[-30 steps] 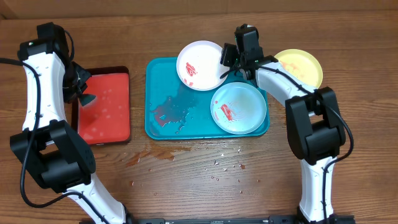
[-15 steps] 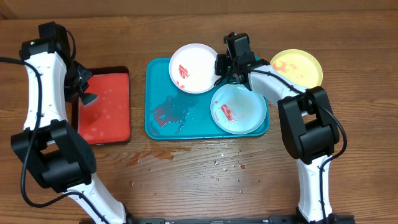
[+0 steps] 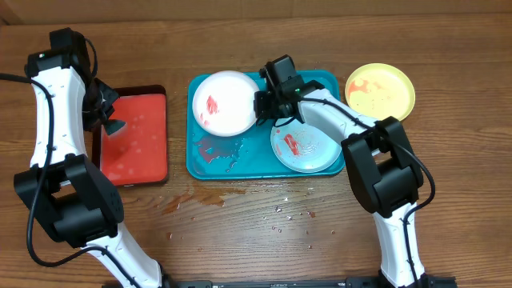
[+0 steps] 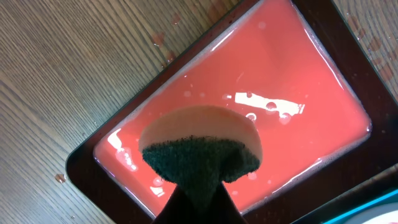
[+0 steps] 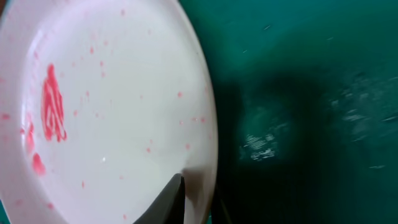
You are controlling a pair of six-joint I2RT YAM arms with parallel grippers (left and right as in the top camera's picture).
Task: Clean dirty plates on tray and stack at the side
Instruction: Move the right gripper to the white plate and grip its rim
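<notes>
Progress: early, no plate clean yet

Right fingers [image 5: 178, 200] at white plate [image 3: 226, 102] rim on tray [image 3: 200, 164]. Left fingers [image 4: 193, 206] clamp sponge [image 4: 199, 148] over red tray [image 3: 136, 140]. Teal plate [image 3: 304, 146] on tray, yellow plate [image 3: 380, 90] on desk [image 3: 264, 236]. All sauce-smeared, nothing stacked.

**Overhead: two plates on tray, one off**

- Teal tray [image 3: 240, 166] mid-table, with a wet red smear [image 3: 213, 148] on its left floor.
- White plate [image 3: 226, 102] in the tray's top-left, overlapping the far rim, red streak on it.
- Right gripper [image 3: 262, 105] is at that plate's right rim.
- Pale teal plate [image 3: 308, 148] in the tray's lower right, red smear.
- Yellow plate [image 3: 380, 90] on the table [image 3: 448, 176], right of the tray, smeared.
- Red tray [image 3: 134, 136] sits left, with the left gripper [image 3: 108, 118] over its left edge.
- Red droplets [image 3: 280, 212] on the wood in front of the tray.
</notes>
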